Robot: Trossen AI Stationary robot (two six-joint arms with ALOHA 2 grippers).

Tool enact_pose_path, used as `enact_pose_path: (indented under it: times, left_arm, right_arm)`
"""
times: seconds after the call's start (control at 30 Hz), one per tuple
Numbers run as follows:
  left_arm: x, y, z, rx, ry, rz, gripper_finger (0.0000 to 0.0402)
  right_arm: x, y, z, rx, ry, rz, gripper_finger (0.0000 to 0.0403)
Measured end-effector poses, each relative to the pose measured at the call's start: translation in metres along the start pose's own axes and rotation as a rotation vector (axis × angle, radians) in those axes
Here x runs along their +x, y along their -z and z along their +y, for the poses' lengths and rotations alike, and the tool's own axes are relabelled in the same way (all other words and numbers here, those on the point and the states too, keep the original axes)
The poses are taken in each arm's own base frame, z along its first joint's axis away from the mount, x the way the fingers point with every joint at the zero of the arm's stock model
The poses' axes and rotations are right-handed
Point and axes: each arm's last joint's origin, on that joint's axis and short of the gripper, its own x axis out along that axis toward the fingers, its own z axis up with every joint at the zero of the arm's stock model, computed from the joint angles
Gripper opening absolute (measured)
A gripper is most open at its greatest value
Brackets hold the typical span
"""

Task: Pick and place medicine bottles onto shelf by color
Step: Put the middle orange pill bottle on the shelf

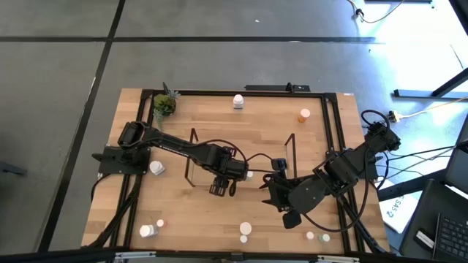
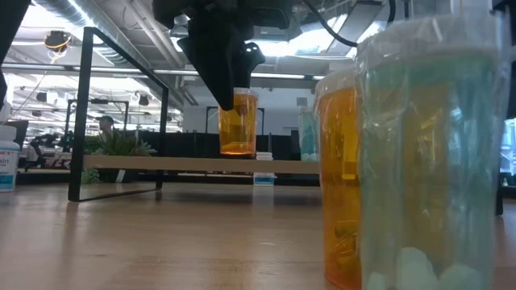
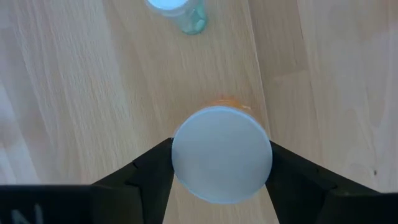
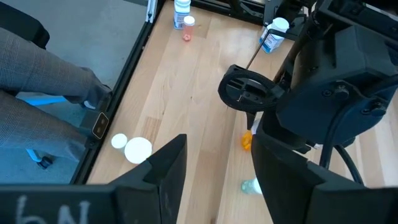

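An orange medicine bottle [image 2: 238, 129] with a white cap [image 3: 221, 152] stands upright on the shelf [image 2: 201, 163], a low black wire rack with a light wood board. My left gripper [image 1: 221, 186] hangs over it, its fingers on the cap. A teal bottle [image 3: 183, 14] stands on the wood just beyond. My right gripper [image 4: 217, 180] is open and holds nothing; it hovers above the table right of the shelf [image 1: 281, 193], facing the left arm. My left gripper has the orange bottle's white cap [image 3: 186, 155] between its two fingers [image 3: 155, 168], one on each side of the rim. The fingers come from above, pointing steeply down. The bottle is upright, its base on the shelf board [image 2: 238, 155].
Loose bottles stand around the table: white [image 1: 238, 101] and orange [image 1: 304, 114] at the far edge, white [image 1: 156, 168] at the left, and several small ones along the near edge [image 1: 246, 229]. A potted plant [image 1: 164, 104] is far left. A person's legs [image 4: 43, 68] show beside the table.
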Motion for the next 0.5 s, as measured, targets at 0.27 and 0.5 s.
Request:
enact_pose_path:
  times: [0.27, 0.5]
  left_arm:
    - [0.0000, 0.0000, 0.0000, 0.000, 0.001, -0.001, 0.0246]
    - [-0.0001, 0.0000, 0.0008, 0.001, -0.028, 0.000, 0.0267]
  right_arm:
    - [0.0000, 0.0000, 0.0000, -0.002, 0.000, 0.000, 0.0181]
    - [0.0000, 0.0000, 0.0000, 0.000, 0.000, 0.000, 0.0181]
